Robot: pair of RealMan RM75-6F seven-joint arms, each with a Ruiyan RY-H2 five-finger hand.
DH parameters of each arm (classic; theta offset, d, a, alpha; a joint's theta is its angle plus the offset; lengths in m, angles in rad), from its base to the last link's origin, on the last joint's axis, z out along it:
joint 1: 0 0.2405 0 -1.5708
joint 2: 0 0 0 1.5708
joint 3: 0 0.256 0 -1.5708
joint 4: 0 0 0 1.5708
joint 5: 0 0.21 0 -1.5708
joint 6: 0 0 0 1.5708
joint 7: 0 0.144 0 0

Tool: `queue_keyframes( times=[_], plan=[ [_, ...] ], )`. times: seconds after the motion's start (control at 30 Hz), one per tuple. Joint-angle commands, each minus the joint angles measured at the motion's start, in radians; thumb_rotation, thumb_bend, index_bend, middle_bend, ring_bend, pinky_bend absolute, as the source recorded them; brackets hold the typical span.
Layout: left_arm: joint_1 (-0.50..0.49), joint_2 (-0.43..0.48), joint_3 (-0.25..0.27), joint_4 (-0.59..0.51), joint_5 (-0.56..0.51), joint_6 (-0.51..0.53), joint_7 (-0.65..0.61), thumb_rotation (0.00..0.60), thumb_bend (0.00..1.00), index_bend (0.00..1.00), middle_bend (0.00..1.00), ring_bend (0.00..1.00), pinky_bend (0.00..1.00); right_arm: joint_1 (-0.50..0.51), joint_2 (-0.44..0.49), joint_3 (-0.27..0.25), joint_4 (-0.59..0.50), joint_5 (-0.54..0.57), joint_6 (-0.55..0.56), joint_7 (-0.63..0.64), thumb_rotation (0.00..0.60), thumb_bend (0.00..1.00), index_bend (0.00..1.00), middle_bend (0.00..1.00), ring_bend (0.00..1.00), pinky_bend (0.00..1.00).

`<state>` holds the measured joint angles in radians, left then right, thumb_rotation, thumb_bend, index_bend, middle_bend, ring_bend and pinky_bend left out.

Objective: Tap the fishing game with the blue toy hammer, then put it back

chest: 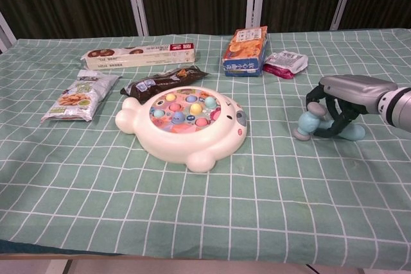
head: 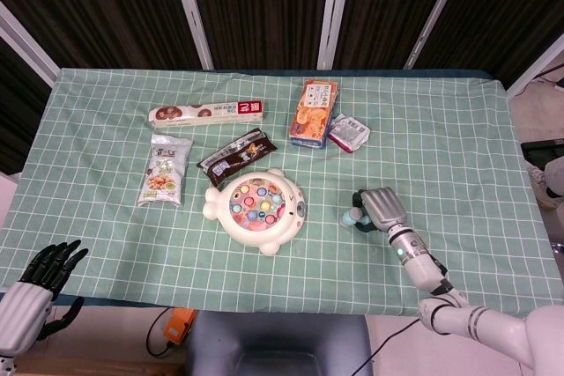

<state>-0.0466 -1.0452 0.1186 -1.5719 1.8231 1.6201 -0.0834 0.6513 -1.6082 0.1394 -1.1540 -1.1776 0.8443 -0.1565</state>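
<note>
The small pale-blue plastic toy hammer (chest: 311,122) lies on the green checked tablecloth (chest: 192,210), well to the right of the cream, fish-shaped plastic fishing game (chest: 185,124) with its ring of pastel pegs. The right hand (chest: 339,104) arches over the hammer's handle with dark fingers (chest: 334,120) curled around it, apparently grasping it; the grey-capped head protrudes on the side toward the game. The hammer rests on the cloth and is not lifted. The left hand (head: 40,279) hangs off the table's near left corner, fingers spread, holding nothing. The hammer is judged light, rigid and smooth, hence liable to twist in a loose grip; mid-handle is the sensible hold. The long cream box (chest: 138,56), orange snack carton (chest: 244,50) and packets carry print too small to read.
</note>
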Motion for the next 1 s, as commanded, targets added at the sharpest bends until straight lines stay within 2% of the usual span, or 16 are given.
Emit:
queue_keyframes(
  times=[0.03,0.63,0.73,0.83,0.93,1.0],
  plan=[
    [0.000,0.000,0.000,0.000,0.000,0.000,0.000,0.600,0.39,0.00,0.02,0.03,0.09,-0.001,0.002,0.000,-0.002,-0.001,0.002,-0.002,0.600,0.39,0.65,0.56,0.66,0.77],
    [0.001,0.001,0.001,0.002,0.003,0.003,-0.002,0.600,0.39,0.00,0.02,0.03,0.09,-0.016,0.026,-0.013,-0.044,-0.015,0.027,-0.029,0.600,0.33,0.57,0.50,0.56,0.77],
    [0.002,0.001,0.000,0.003,0.002,0.004,-0.004,0.600,0.39,0.00,0.02,0.03,0.09,-0.034,0.058,-0.022,-0.093,-0.036,0.062,-0.029,0.600,0.31,0.51,0.45,0.50,0.74],
    [0.002,0.002,-0.001,0.004,-0.001,0.005,-0.008,0.600,0.39,0.00,0.02,0.03,0.09,-0.076,0.128,-0.047,-0.198,-0.100,0.153,-0.036,0.600,0.30,0.44,0.40,0.43,0.69],
    [0.003,0.002,-0.002,0.004,-0.003,0.006,-0.008,0.600,0.39,0.00,0.02,0.03,0.09,-0.137,0.213,-0.081,-0.319,-0.168,0.266,-0.053,0.600,0.28,0.35,0.33,0.33,0.56],
    [0.003,0.002,-0.003,0.003,-0.006,0.007,-0.008,0.600,0.39,0.00,0.02,0.03,0.09,-0.198,0.299,-0.121,-0.433,-0.198,0.342,-0.077,0.600,0.28,0.25,0.24,0.23,0.45]
  ],
)
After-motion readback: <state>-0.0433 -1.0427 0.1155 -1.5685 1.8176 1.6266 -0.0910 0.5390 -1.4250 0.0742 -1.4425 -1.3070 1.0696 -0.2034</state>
